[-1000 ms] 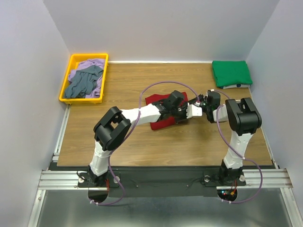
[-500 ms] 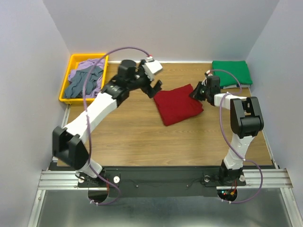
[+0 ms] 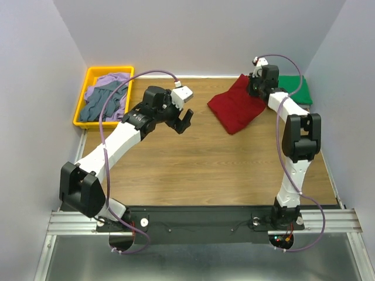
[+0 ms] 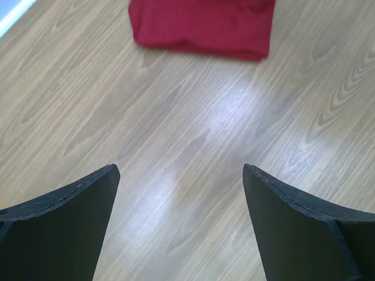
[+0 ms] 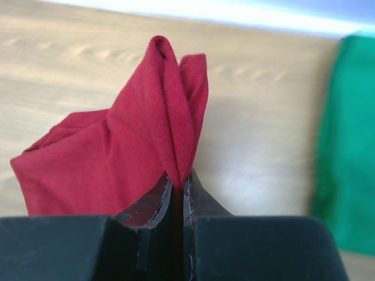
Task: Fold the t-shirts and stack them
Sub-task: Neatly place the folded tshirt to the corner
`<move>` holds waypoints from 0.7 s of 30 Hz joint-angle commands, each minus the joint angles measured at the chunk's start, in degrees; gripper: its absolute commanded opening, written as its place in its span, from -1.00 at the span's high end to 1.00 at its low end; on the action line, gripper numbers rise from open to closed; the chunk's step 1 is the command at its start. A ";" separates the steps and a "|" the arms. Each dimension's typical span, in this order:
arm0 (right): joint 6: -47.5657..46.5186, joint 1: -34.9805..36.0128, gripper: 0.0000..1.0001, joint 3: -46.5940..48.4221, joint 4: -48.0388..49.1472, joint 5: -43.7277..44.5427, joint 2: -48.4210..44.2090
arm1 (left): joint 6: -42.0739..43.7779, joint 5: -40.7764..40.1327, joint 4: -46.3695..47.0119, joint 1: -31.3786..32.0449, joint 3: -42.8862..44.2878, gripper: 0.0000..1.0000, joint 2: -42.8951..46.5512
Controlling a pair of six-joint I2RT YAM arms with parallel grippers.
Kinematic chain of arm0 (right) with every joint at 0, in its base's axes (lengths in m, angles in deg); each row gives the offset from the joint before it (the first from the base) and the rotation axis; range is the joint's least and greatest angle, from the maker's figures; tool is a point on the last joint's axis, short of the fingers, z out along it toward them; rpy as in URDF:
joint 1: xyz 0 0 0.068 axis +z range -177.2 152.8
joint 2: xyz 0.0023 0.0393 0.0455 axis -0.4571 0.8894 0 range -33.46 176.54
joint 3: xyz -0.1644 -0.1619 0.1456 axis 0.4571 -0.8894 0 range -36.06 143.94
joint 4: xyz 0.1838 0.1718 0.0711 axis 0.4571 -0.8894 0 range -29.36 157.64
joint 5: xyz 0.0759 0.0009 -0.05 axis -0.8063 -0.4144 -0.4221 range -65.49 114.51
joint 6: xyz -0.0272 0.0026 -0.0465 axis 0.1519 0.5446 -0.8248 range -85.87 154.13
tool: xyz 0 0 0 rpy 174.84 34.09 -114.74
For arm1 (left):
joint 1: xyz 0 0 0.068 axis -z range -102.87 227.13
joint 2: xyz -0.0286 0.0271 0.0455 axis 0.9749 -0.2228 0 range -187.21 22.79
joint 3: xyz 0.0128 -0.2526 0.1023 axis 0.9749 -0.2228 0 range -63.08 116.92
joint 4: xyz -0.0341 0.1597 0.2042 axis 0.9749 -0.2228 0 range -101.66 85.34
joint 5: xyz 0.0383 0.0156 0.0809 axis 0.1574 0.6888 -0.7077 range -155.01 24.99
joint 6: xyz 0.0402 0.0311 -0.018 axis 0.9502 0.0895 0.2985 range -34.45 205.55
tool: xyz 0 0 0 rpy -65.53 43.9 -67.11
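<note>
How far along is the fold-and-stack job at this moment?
Done: the green t-shirt lies folded in the far right corner, and the dark red t-shirt looks folded. In hand: the right gripper pinches its edge beside the green one; the left gripper is open, empty. Left: stacking red on green, then the lavender t-shirt and grey-blue t-shirt crumpled in the yellow tray.

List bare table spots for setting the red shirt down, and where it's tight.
Biggest free patch: table from its near edge up to the open left gripper and the red t-shirt. Smaller: far edge between the yellow tray and the red t-shirt. Crowded: far right corner, where the right gripper, shut on the red t-shirt, sits beside the green t-shirt.
</note>
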 commanded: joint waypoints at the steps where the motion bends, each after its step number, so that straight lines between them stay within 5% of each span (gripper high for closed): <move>1: -7.72 -2.84 0.99 10.62 -2.66 3.79 2.98 | -2.33 -0.65 0.76 0.10 -0.62 -0.97 4.17; 21: -18.37 -6.89 0.99 33.85 -11.90 8.45 9.58 | -4.89 -2.85 1.81 0.10 -3.08 -0.97 4.70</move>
